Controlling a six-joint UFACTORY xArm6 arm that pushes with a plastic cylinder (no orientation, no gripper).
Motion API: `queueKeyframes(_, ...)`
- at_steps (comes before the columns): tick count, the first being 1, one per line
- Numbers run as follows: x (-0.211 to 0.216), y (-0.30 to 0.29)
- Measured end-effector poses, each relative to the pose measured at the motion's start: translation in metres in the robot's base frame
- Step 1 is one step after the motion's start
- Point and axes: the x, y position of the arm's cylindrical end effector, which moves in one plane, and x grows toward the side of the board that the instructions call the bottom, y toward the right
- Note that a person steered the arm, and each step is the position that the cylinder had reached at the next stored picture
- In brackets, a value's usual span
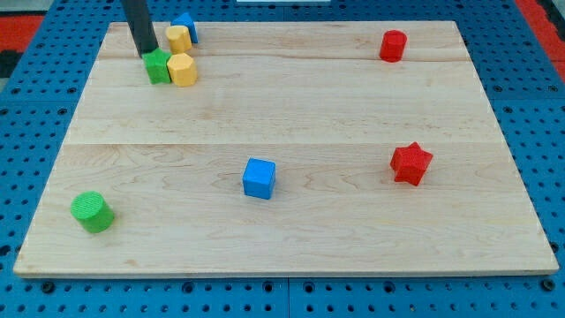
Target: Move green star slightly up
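Just above green star (159, 67), my tip (146, 53), yellow block (183, 69) touching star's right

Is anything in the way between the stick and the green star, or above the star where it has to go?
Nothing sits between them: my tip is right at the green star, on its upper left edge. Toward the view's top, a yellow block and a blue block stand just up and right of the star.
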Motion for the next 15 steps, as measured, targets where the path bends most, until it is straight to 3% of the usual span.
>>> queueKeyframes(1,0.028,-0.008)
queueKeyframes(3,-0.004,-0.017)
queueKeyframes(7,0.069,0.003)
queueKeyframes(9,0.023,-0.004)
queueKeyframes(13,0.091,0.064)
queueKeyframes(15,0.102,0.093)
